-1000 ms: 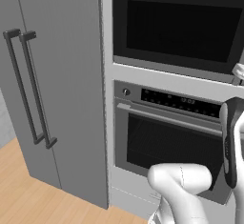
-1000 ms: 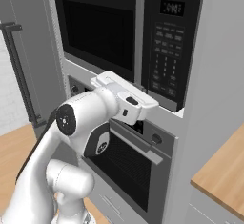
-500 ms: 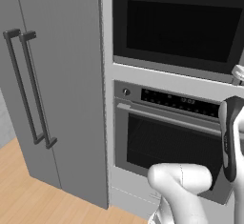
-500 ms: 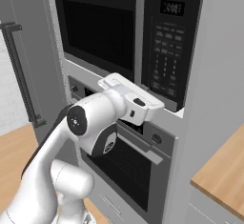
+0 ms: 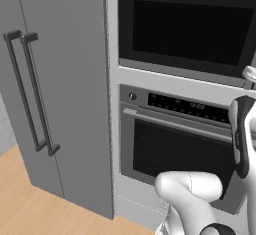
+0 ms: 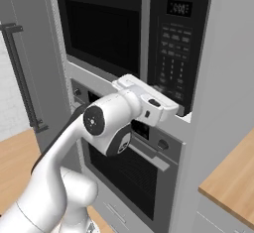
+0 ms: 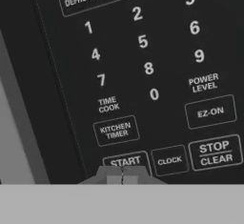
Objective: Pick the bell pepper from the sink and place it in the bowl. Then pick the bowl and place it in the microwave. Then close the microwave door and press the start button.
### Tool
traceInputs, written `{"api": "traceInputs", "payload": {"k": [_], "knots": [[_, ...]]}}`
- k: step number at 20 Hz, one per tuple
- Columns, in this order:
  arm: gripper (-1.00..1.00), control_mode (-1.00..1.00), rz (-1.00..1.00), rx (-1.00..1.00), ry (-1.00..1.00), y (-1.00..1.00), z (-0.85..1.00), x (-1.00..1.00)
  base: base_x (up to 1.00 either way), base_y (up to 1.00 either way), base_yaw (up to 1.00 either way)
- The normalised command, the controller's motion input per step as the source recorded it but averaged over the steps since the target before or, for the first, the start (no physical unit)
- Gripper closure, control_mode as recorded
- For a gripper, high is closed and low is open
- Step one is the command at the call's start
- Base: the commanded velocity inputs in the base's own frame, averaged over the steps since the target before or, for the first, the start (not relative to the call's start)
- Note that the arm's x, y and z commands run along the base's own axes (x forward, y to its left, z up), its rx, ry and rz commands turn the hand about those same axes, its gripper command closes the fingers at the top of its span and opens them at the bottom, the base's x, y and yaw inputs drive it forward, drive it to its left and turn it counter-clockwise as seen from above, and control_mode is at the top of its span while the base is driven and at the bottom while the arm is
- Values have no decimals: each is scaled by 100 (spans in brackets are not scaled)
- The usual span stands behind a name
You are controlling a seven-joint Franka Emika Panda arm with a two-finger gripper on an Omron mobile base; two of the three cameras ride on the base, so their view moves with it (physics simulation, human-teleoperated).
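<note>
With the claw (image 7: 122, 176) nosed up against the keypad, your fingertips sit pressed together just under the START button (image 7: 126, 161), holding nothing. From the hand camera the two tips meet at 6 o'clock, right below the label; whether they touch the panel you cannot tell.

The microwave door (image 6: 106, 31) looks closed flush, dark window facing out, so the bowl and pepper are presumably inside, unseen behind the glass.

Risks, as judged from here:
- CLOCK button (image 7: 169, 160) lies just beside START at 3 o'clock. A small sideways drift on the push lands you on it, or between the two.
- KITCHEN TIMER button (image 7: 116, 131) sits just above at 12 o'clock; aim too high and you hit that.
- Tips sit low on the START box. Press from there and you may catch its bottom edge or the bare panel below.
- Oven (image 5: 180, 151) below has its own control strip near the wrist (image 6: 141, 103); watch the forearm there.
</note>
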Motion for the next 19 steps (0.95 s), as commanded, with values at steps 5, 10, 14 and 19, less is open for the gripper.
{"api": "traceInputs", "payload": {"k": [5,10,14,19], "knots": [[100,-100,0,1,2,-11,-13,66,0,0,0],[100,-100,12,12,7,-68,-22,100,0,0,0],[100,-100,25,15,1,-66,-27,99,0,0,0],[100,-100,5,-1,-14,12,-5,-8,0,0,0]]}}
